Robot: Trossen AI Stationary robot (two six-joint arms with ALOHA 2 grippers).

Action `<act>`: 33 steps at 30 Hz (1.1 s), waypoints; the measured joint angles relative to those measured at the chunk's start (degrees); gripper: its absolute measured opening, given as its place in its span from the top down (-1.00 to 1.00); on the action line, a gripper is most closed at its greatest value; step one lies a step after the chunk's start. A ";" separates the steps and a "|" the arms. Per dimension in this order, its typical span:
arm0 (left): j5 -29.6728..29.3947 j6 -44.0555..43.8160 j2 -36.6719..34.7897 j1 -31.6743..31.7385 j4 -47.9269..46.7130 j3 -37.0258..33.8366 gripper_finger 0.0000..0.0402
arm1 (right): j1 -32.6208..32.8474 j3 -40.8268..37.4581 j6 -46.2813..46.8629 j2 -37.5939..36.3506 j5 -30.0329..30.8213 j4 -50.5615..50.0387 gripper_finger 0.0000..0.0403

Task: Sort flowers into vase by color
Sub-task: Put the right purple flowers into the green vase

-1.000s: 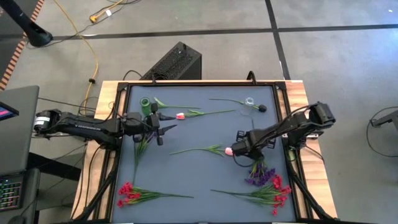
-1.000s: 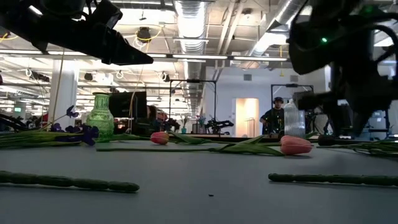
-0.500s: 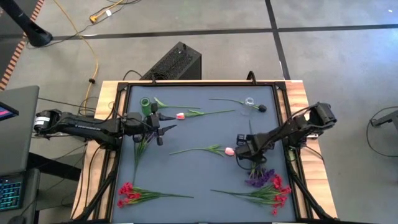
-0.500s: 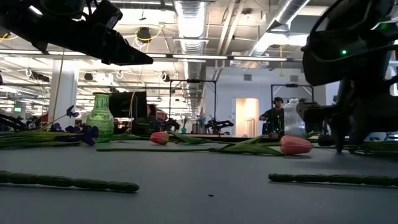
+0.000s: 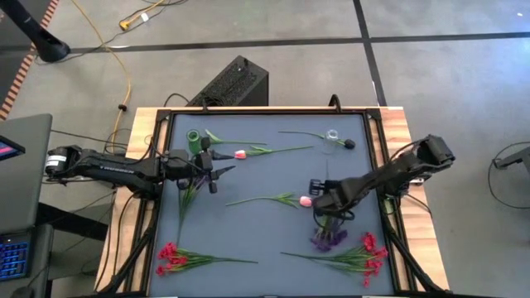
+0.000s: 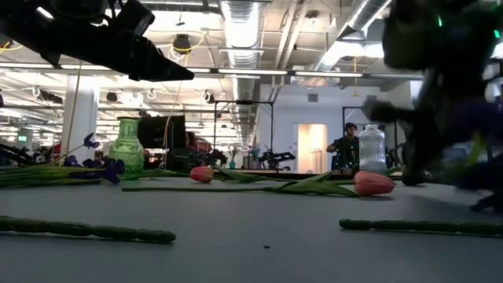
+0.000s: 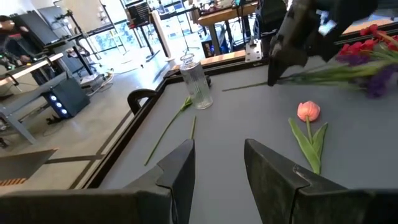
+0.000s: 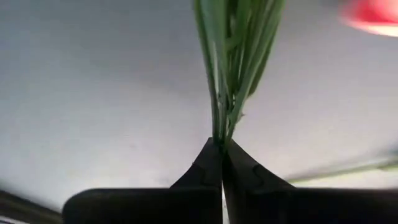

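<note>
Robotics lab: exposed ceiling ducts (image 6: 236, 23), workbenches (image 7: 43, 62)

Vases: one vase (image 5: 193, 136) at eleven o'clock, another (image 5: 332, 136) at one.
Flowers: sprays (image 5: 174, 257) at seven and five (image 5: 364, 257).

Purple clustered-bloom flower bunch w/ green stems (image 5: 330, 234) lies right-centre, stems pinched in right pincer (image 5: 324, 212). Two pink tulips (image 5: 305, 200) flat mid-counter; red small-blossom sprays (image 5: 172, 257) along near edge, left & right.

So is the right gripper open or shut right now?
Shut: the right gripper has its fingertips pressed together on the purple flower's green stems.
</note>
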 joint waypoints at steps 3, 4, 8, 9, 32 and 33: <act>-0.07 0.00 -0.01 0.00 0.02 0.00 0.36 | -0.78 3.80 -0.43 -3.42 0.01 0.49 0.90; -0.07 0.02 -0.01 0.00 0.02 -0.02 0.36 | -1.20 5.11 -0.42 -4.68 -0.07 0.34 0.90; -0.09 0.02 -0.01 0.00 0.02 -0.02 0.36 | -4.36 11.66 4.33 -8.88 -4.46 2.80 0.89; -0.07 0.04 0.01 0.00 0.02 -0.02 0.36 | -5.56 13.18 6.75 -9.75 -6.44 4.60 0.88; -0.04 -5.26 0.06 -0.02 -9.53 -0.09 0.36 | -35.86 17.54 52.91 5.33 -52.13 88.02 0.89; -0.11 -4.33 0.06 -0.02 -9.33 -0.09 0.36 | -35.97 17.61 54.14 7.14 -52.13 92.28 0.88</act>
